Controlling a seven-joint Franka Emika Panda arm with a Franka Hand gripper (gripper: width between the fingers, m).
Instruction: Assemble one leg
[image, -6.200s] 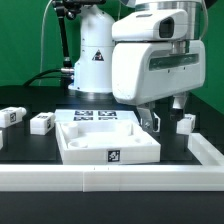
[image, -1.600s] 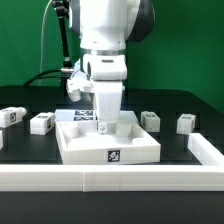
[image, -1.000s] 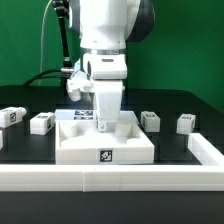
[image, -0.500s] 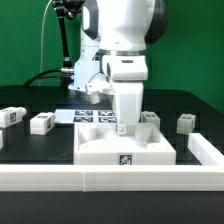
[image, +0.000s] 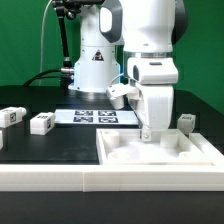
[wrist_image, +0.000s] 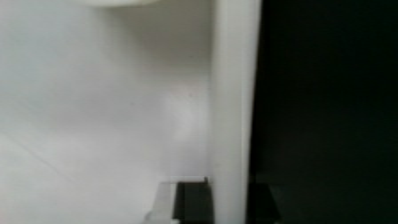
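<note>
Black tabletop (image: 40, 145) is carrying the leg (image: 186, 122) just beside the tray (image: 110, 150); we are judging it light, rigid, slick, best pinched across flat sides. Our fingers (image: 147, 130) are seemingly clamping the tray's rear wall

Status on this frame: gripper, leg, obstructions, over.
Gripper shut on tray rear wall. Four legs loose, none held. Tray likely needs releasing first.

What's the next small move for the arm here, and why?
Probably open the claw and lift clear: it pinches the tray by its rim, the tray lies close by the front rail, and a leg stands beside it, ungrasped.
</note>
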